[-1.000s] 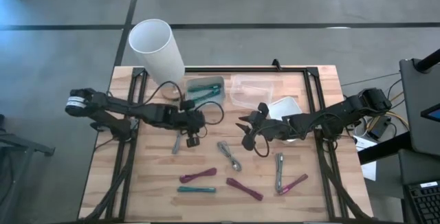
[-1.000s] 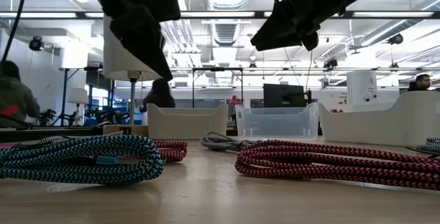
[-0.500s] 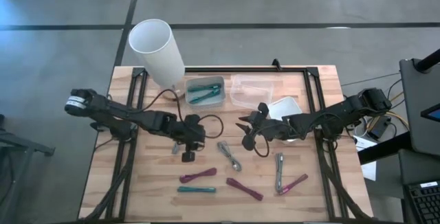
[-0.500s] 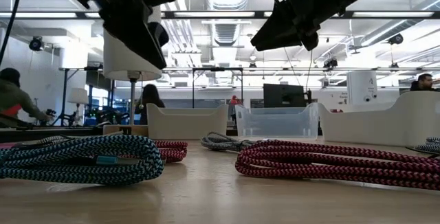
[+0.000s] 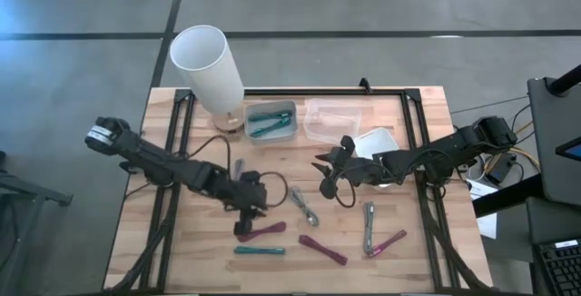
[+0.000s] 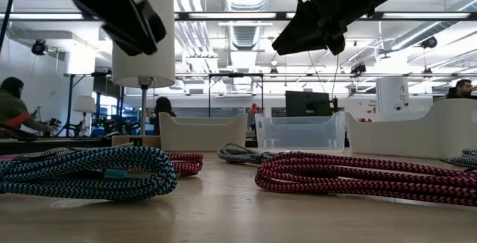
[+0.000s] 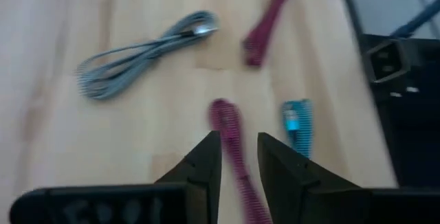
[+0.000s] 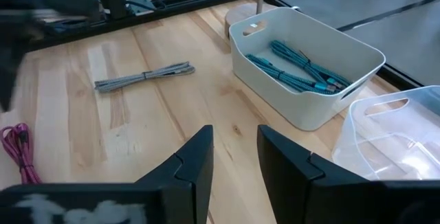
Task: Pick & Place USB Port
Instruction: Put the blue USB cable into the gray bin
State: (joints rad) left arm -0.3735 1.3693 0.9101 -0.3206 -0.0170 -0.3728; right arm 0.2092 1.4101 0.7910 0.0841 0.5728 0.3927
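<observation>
My wooden bench [image 5: 182, 241] carries a tall white cylinder [image 5: 209, 64] at the back, then a white bin [image 5: 272, 121] with teal cables [image 8: 295, 69] lying in it, a clear bin [image 5: 331, 119] beside it, and a smaller white tray [image 5: 377, 139]. My left jaws [image 5: 247, 223] hang parted and empty above a maroon cable [image 7: 230, 138], teal one [image 7: 297, 124] just beside. My right jaws [image 5: 325, 180] hover mid-bench, parted, holding nothing.

No lettering, label, brand, number or sign can be read on anything in these views.
</observation>
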